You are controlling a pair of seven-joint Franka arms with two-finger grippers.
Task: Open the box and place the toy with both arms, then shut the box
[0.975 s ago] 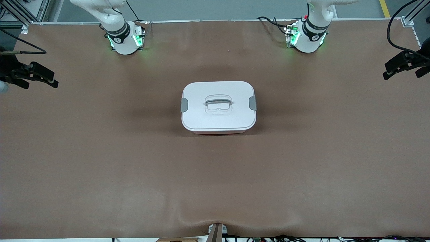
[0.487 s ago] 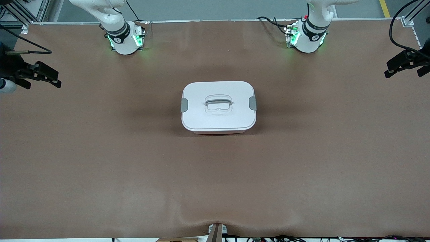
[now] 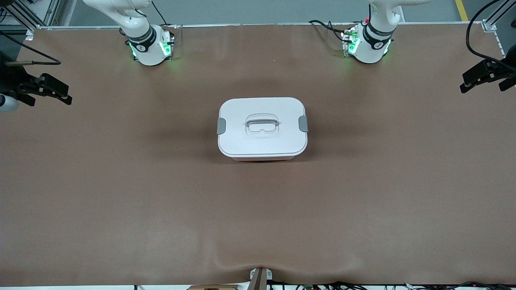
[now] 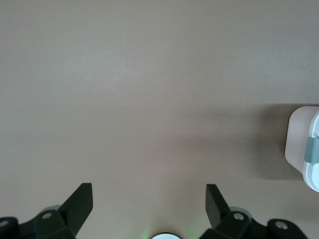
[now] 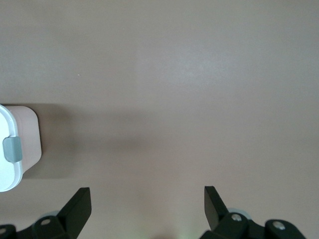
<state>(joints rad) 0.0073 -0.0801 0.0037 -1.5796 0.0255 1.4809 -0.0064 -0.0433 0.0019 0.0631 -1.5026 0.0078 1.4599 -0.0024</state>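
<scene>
While my left hand (image 3: 483,78) and right hand (image 3: 44,90) hang wide at the worktop's (image 3: 121,201) three and nine o'clock edges, uneven pulls on the clips (image 3: 221,126) could skid the box (image 3: 262,127).

front view: high up across the table (image 3: 121,201), facing the arm bases, whole tabletop visible
left wrist view: looks down past the left gripper (image 4: 149,209), well above the bare table
right wrist view: same, over the right gripper (image 5: 147,206)
shared: the box (image 3: 262,128), clipped at both wrist views' edges
</scene>
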